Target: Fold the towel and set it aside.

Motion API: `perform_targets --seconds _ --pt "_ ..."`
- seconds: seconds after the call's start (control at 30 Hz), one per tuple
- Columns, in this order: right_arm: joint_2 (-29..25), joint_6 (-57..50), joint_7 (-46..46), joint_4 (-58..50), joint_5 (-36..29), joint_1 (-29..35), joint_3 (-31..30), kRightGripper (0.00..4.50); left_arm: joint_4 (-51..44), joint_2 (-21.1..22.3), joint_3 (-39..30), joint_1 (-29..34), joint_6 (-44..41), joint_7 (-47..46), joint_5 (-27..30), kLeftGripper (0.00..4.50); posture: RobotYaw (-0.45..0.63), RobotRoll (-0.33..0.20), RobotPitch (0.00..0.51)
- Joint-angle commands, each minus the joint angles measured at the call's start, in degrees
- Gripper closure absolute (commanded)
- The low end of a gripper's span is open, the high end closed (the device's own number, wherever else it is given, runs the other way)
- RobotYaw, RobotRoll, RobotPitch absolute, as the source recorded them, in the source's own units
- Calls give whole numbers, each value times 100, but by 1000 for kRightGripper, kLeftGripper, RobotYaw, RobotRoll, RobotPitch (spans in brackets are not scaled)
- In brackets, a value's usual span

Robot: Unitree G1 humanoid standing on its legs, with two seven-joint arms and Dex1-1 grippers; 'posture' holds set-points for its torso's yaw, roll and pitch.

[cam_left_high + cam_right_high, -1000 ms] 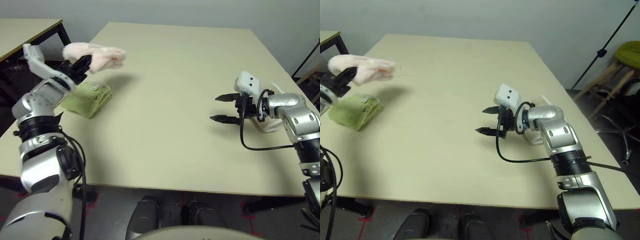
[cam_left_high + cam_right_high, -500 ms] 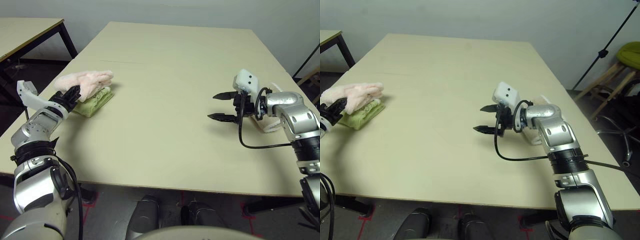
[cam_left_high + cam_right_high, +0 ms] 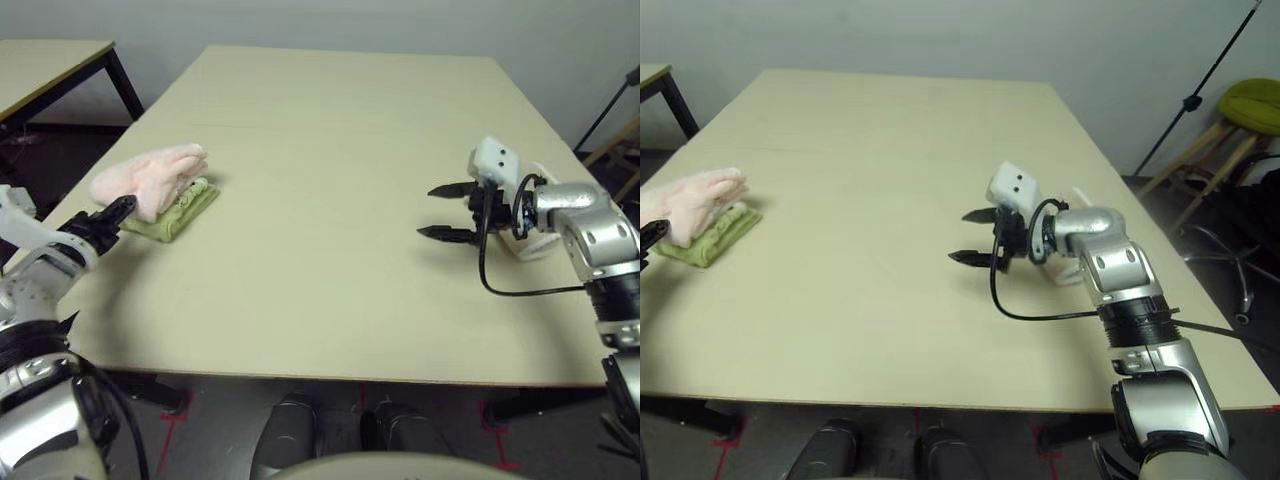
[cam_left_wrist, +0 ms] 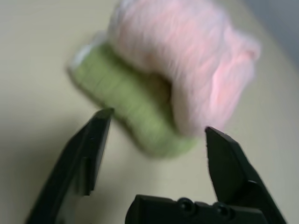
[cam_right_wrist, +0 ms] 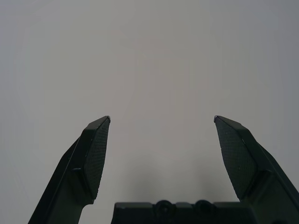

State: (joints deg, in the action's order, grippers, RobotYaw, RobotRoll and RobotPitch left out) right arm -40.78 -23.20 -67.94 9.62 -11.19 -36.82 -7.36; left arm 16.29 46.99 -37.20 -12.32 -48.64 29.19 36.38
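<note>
Left eye view: I take the green towel point(image 3: 172, 222) as my landmark; it lies folded on the table point(image 3: 320, 230), near the edge at my left. The pink towel point(image 3: 155, 180) sits bunched on top of it, overhanging on the outer side. My left gripper point(image 3: 125, 205) is on the near side of the green towel, at the pink one, silver forearm behind it. My right gripper point(image 3: 433, 212) is well apart from the green towel, across the table, two black fingers spread with bare tabletop between the tips. Just beside that gripper, partly hidden behind it, lies a pale cloth point(image 3: 535, 243). A second table point(image 3: 45, 72) stands beyond the green towel, off to my left.

Right eye view: same pile, pink over green. A stool with a green seat point(image 3: 1252, 105) stands on the floor, well away from the green towel, past the opposite table edge.

Left wrist view: fingers spread wide, nothing pinched. The pink towel rests in a loose curl over part of the green towel, which shows a strip of ribbed cloth.

Right wrist view: fingers wide apart, gripping nothing, plain pale surface past them.
</note>
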Motion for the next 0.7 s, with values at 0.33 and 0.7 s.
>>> perform_targets --seconds 0.33,0.7 --pt "391 53 1585 631 8 63 886 0 -2226 -1148 938 -596 594 -530 -80 22 125 0 70" --pt "1200 745 4574 806 228 712 2203 0 -488 -2794 1518 -527 5067 -1888 -2337 22 83 0 68"
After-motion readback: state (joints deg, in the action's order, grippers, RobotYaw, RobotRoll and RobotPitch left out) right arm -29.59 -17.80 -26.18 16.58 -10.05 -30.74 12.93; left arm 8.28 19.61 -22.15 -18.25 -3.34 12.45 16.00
